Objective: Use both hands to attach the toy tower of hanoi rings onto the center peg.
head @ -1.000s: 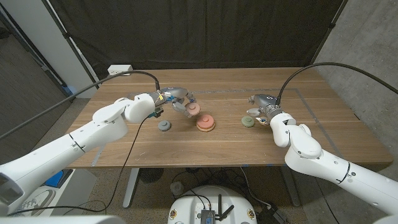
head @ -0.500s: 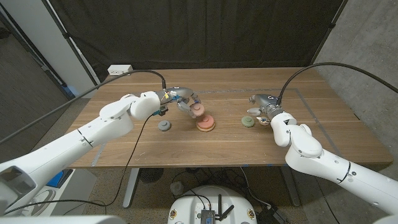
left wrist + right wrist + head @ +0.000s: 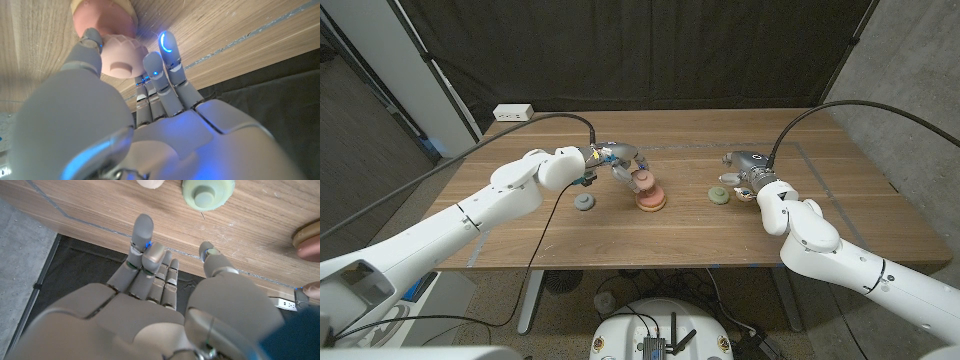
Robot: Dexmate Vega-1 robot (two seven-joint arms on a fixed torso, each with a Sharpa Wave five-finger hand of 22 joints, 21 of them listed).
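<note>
My left hand (image 3: 618,164) pinches a pink ring (image 3: 642,181) and holds it just above the peg base (image 3: 650,201), a tan and pink stack at the table's middle. In the left wrist view the pink ring (image 3: 122,55) sits between thumb and fingers, close to the base (image 3: 102,11). A grey-blue ring (image 3: 583,202) lies left of the base. A green ring (image 3: 720,195) lies right of it, with a small cream piece (image 3: 744,196) beside it. My right hand (image 3: 746,172) hovers just behind the green ring (image 3: 207,190), fingers apart, holding nothing.
The wooden table (image 3: 520,235) has bare room along its front and on both sides. A white power strip (image 3: 513,112) lies at the back left corner. A dark curtain hangs behind the table.
My left hand has carried the pink ring to the right, from beside the base to just over it. The right hand has stayed in place.
</note>
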